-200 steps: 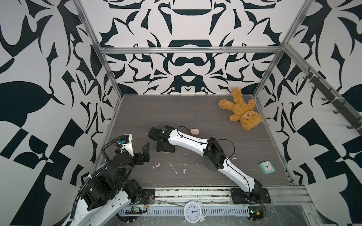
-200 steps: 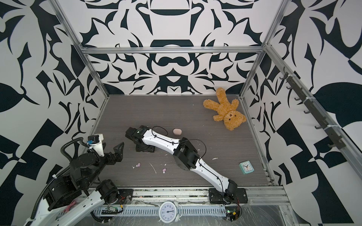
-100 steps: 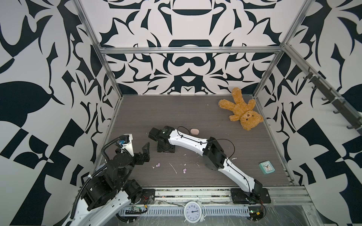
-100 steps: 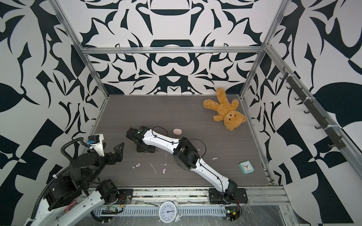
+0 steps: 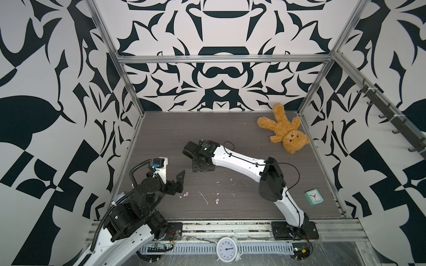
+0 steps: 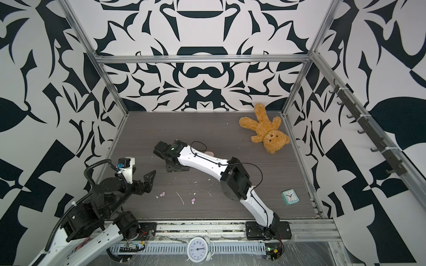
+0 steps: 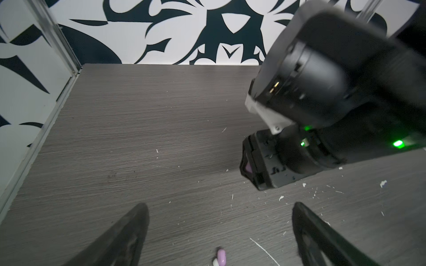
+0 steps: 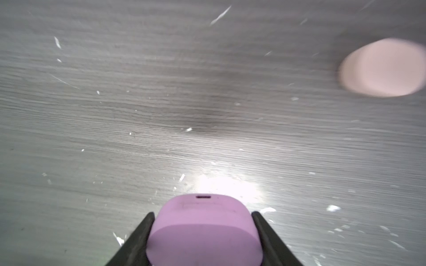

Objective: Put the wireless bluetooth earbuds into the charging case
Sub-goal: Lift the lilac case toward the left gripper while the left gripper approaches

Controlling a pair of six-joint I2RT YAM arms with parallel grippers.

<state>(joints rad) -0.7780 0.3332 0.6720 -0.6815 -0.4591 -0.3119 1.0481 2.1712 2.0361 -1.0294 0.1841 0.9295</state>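
Note:
My right gripper [image 8: 202,213] is shut on a lilac charging case [image 8: 202,230], held low over the table with its port end pointing away. In both top views this gripper [image 5: 202,164] points down and hides the case. Two lilac earbuds [image 5: 186,194] [image 5: 217,200] lie on the table near the front left. My left gripper [image 5: 178,184] hangs open just left of the nearer earbud [image 7: 221,256], which lies between and short of its fingertips [image 7: 143,207]. A sliver of the lilac case [image 7: 248,167] shows in the left wrist view.
A peach-pink case [image 8: 382,68] lies behind the right arm, peeking out in a top view [image 6: 209,153]. A teddy bear [image 5: 282,131] lies at the back right and a teal clock [image 5: 313,197] at the front right. White scraps [image 5: 204,198] litter the table.
The right gripper has narrowed onto the lilac case and shifted slightly right with it, so its arm now covers the peach case in a top view. The left arm has shifted slightly right.

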